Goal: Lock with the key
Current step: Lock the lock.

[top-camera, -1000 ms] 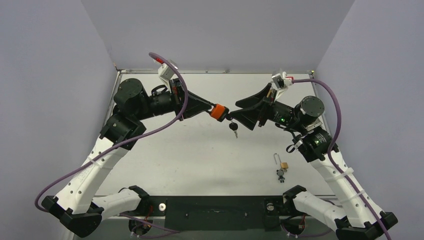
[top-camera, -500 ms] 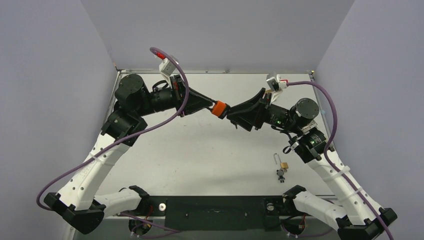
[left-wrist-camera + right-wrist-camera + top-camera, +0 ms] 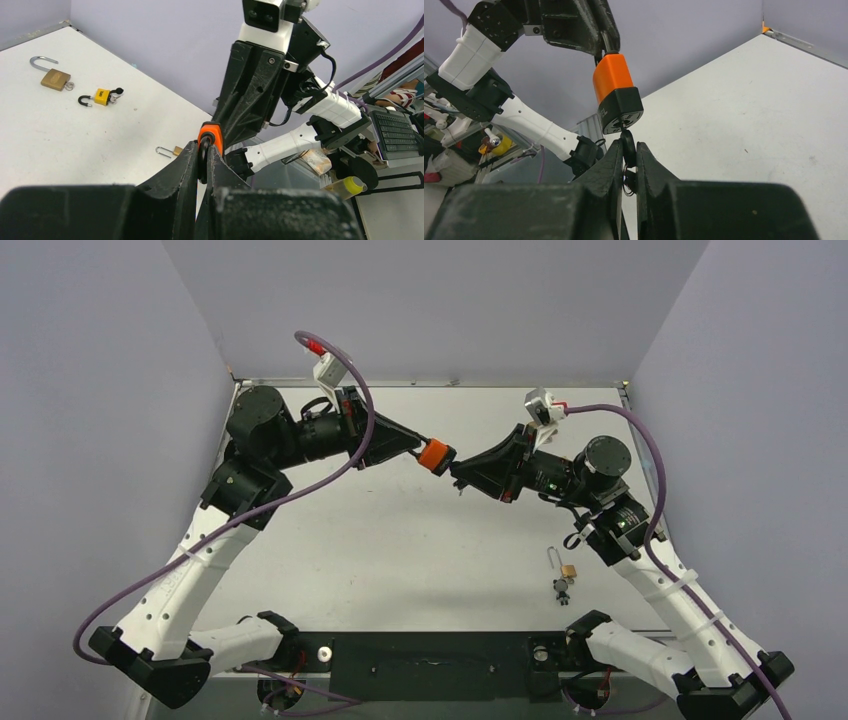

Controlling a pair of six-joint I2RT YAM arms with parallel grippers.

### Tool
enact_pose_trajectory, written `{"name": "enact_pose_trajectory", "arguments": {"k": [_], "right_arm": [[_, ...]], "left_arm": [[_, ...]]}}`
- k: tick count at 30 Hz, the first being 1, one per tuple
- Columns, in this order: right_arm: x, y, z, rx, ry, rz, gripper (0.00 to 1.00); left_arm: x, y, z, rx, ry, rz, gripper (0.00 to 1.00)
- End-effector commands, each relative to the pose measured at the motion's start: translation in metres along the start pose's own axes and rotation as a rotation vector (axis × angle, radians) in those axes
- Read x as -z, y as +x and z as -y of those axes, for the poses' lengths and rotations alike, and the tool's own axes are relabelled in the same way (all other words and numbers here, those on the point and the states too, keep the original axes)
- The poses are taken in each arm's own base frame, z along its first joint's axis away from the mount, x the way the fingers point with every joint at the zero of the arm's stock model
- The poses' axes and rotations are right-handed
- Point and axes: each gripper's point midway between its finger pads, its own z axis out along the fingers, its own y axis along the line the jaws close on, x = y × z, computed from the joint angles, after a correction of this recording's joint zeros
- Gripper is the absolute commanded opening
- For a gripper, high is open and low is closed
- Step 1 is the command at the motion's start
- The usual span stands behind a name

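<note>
Left fingers (image 3: pixel 181 172) clamp the padlock (image 3: pixel 616 92) by its top, aloft over the desk (image 3: pixel 400 560); right fingers (image 3: pixel 651 175) are pinched on the key (image 3: pixel 627 145) at its keyhole. We judge insertion done; next we rotate the key squarely.

Four padlocks: one orange padlock (image 3: pixel 611 77) in the upper middle of the right wrist view, one larger brass padlock (image 3: pixel 54 77) upper left, one small brass padlock (image 3: pixel 176 150) near centre, one yellow padlock (image 3: pixel 102 96). One black-headed key (image 3: pixel 628 145); one dark key bunch (image 3: pixel 563 587) on the bench (image 3: pixel 400 560). Two hands: left hand (image 3: pixel 202 160), right hand (image 3: pixel 628 155).
</note>
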Motion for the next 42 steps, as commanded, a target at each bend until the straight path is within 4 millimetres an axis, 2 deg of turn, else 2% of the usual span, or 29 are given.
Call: {"name": "enact_pose_trajectory", "arguments": {"k": [1,6,10,15,21,25,28,30,31,32,33,34,35,37,38,39,40,41,42], "right_arm": [[0.0,-0.013,-0.003,0.051,0.003,0.039,0.0],[0.004,-0.007,0.007,0.047,0.037,0.037,0.0],[0.012,-0.003,0.02,0.045,0.086,0.046,0.0],[0.02,0.016,0.042,0.004,0.151,0.018,0.0],[0.027,0.029,0.062,-0.016,0.21,0.01,0.0],[0.029,0.04,0.072,-0.041,0.229,-0.003,0.0],[0.029,0.039,0.077,-0.043,0.245,0.015,0.0],[0.029,0.039,0.088,-0.054,0.298,0.022,0.0],[0.031,0.041,0.102,-0.068,0.366,0.026,0.0],[0.032,0.044,0.11,-0.094,0.408,0.014,0.0],[0.033,0.045,0.126,-0.11,0.486,0.024,0.0],[0.032,0.045,0.132,-0.133,0.522,0.027,0.0],[0.029,0.051,0.145,-0.149,0.576,0.018,0.0],[0.018,0.055,0.155,-0.146,0.644,-0.004,0.0],[0.015,0.068,0.166,-0.148,0.698,-0.053,0.0],[0.011,0.068,0.168,-0.123,0.76,-0.064,0.0],[0.005,0.08,0.177,-0.099,0.819,-0.105,0.0],[0.002,0.078,0.18,-0.092,0.843,-0.117,0.0],[-0.005,0.09,0.188,-0.095,0.874,-0.151,0.0]], "left_arm": [[0.006,-0.032,0.024,-0.069,0.062,0.09,0.0],[0.007,-0.036,0.012,-0.054,0.05,0.106,0.0],[0.013,-0.047,0.006,-0.044,0.075,0.139,0.0],[0.02,-0.056,-0.001,-0.055,0.069,0.161,0.0],[0.022,-0.053,-0.022,-0.034,0.036,0.163,0.0],[0.024,-0.052,-0.027,-0.024,0.042,0.172,0.0],[0.023,-0.051,-0.038,-0.015,0.012,0.177,0.0],[0.021,-0.046,-0.055,0.013,-0.043,0.176,0.0],[0.02,-0.036,-0.069,0.052,-0.087,0.159,0.0],[0.018,-0.035,-0.083,0.059,-0.141,0.174,0.0],[0.017,-0.023,-0.099,0.096,-0.186,0.157,0.0],[0.016,-0.019,-0.116,0.108,-0.249,0.17,0.0],[0.016,-0.004,-0.139,0.152,-0.338,0.164,0.0],[0.017,0.022,-0.176,0.192,-0.494,0.145,0.0],[0.016,0.037,-0.192,0.201,-0.552,0.121,0.0],[0.017,0.047,-0.209,0.203,-0.641,0.12,0.0],[0.018,0.06,-0.22,0.215,-0.685,0.102,0.0],[0.017,0.069,-0.233,0.217,-0.744,0.101,0.0],[0.018,0.078,-0.241,0.223,-0.768,0.096,0.0]]}}
